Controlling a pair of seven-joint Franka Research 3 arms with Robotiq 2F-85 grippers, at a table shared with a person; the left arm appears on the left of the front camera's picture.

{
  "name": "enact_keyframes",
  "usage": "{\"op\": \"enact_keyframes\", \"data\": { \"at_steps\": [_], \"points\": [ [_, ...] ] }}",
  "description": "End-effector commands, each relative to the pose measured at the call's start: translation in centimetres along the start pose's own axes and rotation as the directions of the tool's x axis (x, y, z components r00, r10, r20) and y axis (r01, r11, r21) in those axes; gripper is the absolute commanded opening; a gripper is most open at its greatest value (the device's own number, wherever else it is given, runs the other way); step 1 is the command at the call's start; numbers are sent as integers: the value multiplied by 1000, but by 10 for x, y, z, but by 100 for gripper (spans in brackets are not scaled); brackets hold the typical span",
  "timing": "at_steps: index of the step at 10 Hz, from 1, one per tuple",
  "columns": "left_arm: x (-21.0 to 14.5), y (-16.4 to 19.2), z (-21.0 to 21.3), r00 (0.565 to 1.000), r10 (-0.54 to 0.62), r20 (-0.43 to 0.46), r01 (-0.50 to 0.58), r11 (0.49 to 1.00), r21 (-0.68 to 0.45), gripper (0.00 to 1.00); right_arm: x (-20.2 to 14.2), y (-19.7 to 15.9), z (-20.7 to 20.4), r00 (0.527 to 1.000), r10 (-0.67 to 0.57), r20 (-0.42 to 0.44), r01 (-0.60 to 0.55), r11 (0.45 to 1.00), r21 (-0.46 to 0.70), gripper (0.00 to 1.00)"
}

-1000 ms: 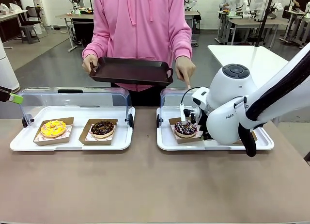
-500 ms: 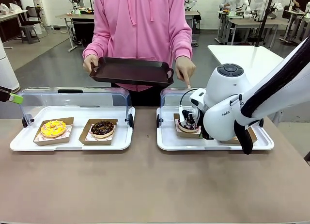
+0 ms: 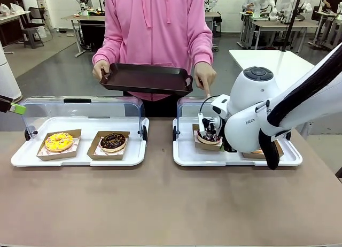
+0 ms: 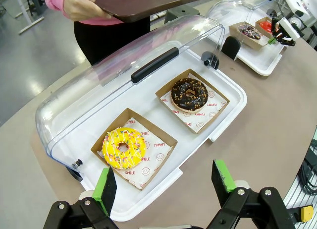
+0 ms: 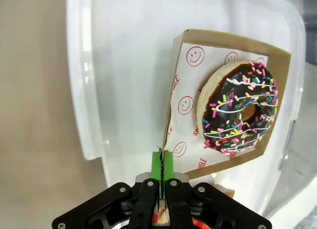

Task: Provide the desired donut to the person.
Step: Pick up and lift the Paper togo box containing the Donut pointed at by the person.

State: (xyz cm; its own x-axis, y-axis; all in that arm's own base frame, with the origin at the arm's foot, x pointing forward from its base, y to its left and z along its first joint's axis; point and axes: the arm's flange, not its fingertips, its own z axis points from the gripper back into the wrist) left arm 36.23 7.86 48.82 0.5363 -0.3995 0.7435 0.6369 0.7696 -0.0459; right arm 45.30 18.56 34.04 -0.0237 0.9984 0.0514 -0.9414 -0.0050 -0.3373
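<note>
The right gripper [image 5: 162, 162] is pinching the wall of the shallow brown cardboard donut tray [image 5: 228, 39].
Its green pads are pressing fully together on that thin wall. The chocolate-iced ring donut with coloured sprinkles [image 5: 223, 107] is sitting in the cardboard tray, over the white plastic serving tray [image 5: 124, 65] on the robot's right. The person in the pink hoodie [image 3: 157, 28] is standing across the table, holding a dark rectangular tray [image 3: 144, 78] and pointing down with the other hand [image 3: 204, 76]. The left gripper [image 4: 165, 181] is hovering near the yellow-iced donut [image 4: 124, 147], spread wide and gripping nothing.
</note>
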Motion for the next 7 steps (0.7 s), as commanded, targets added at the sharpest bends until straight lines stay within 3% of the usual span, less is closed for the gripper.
{"op": "enact_keyframes", "data": {
  "at_steps": [1,7],
  "points": [
    [0,1,-1,1000,3,11,-3,1000,-10,100,-16,28,46,997,57,45,-57,998,-5,0],
    [0,1,-1,1000,3,11,-3,1000,-10,100,-38,126,155,992,117,39,-121,988,100,0]
  ]
}}
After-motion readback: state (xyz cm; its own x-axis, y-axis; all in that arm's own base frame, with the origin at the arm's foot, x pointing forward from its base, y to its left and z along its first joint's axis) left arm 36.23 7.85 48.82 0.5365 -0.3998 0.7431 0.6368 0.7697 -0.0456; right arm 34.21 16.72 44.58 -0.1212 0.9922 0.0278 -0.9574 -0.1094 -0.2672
